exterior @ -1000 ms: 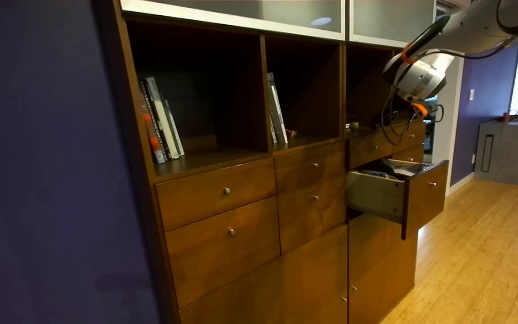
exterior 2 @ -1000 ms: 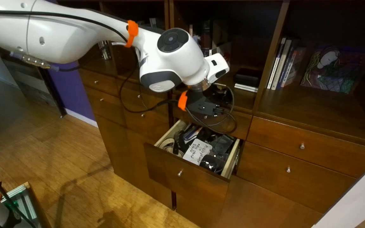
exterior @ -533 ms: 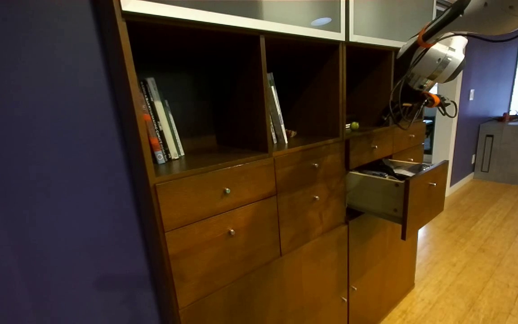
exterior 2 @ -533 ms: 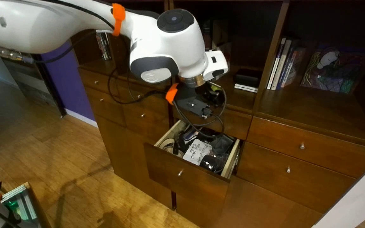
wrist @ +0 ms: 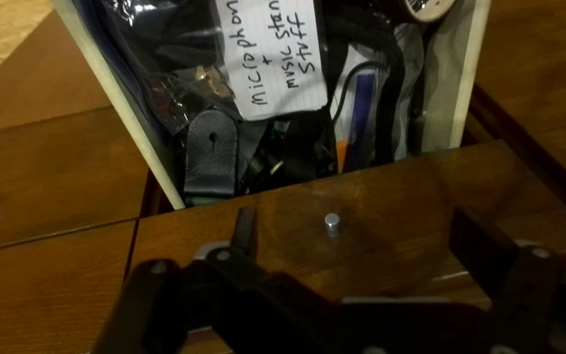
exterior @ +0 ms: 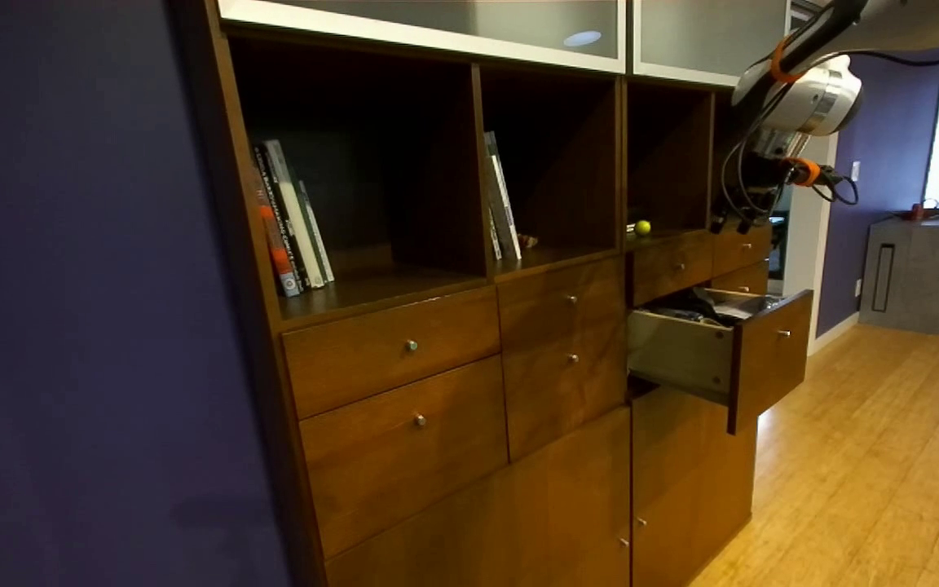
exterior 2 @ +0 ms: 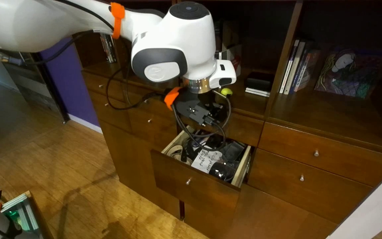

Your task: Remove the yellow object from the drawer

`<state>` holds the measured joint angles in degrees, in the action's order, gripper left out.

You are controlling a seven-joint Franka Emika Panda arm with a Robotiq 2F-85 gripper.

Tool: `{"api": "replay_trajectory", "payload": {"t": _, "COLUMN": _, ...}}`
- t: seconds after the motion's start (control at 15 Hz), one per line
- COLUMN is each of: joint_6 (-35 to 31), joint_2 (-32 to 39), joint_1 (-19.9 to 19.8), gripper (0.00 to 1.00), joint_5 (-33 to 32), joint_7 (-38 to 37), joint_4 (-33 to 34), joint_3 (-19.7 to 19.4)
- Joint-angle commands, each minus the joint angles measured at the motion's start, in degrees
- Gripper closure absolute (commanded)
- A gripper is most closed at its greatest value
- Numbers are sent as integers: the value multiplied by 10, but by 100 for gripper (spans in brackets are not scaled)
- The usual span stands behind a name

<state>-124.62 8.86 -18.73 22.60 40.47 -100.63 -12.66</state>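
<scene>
The yellow object [exterior: 642,227] is a small yellow-green ball resting on the open shelf above the pulled-out drawer; it also shows beside my wrist in an exterior view [exterior 2: 226,92]. It is out of the wrist view. The drawer [exterior: 771,359] stands open, its front also in an exterior view [exterior 2: 204,192] and its pale side wall in the wrist view [wrist: 130,130]. My gripper [exterior: 732,224] points down, away from the ball, in front of the closed upper drawer. In the wrist view my gripper [wrist: 356,226] has its fingers wide apart with nothing between them.
The drawer holds cables, black bags and a white handwritten card [wrist: 278,64]. The closed upper drawer's knob [wrist: 332,223] is close below the open drawer in the wrist view. Books [exterior 2: 297,66] and a black box [exterior 2: 259,80] stand on the shelves. Cables loop from my wrist.
My arm has drawn back from the shelf, and the gripper has swung to point more downward. The ball shows brighter and less covered. The drawer has not moved.
</scene>
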Motion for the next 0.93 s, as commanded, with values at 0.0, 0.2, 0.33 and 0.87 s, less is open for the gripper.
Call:
{"api": "replay_trajectory", "payload": {"t": 0.0, "joint_6": 31, "joint_2": -24, "joint_1": 5, "gripper": 0, "joint_5": -60, "joint_7": -50, "joint_4": -19, "joint_3": -4}}
{"api": "replay_trajectory", "payload": {"t": 0.2, "joint_6": 46, "joint_2": -28, "joint_1": 8, "gripper": 0, "joint_5": -98, "joint_7": -83, "joint_4": -23, "joint_3": -4}}
{"api": "replay_trajectory", "payload": {"t": 0.33, "joint_6": 40, "joint_2": -3, "joint_1": 0, "gripper": 0, "joint_5": -75, "joint_7": -57, "joint_4": 2, "joint_3": 0}}
{"api": "replay_trajectory", "payload": {"t": 0.87, "joint_6": 42, "joint_2": -1, "joint_1": 0, "gripper": 0, "joint_5": -75, "joint_7": -57, "joint_4": 2, "joint_3": 1}}
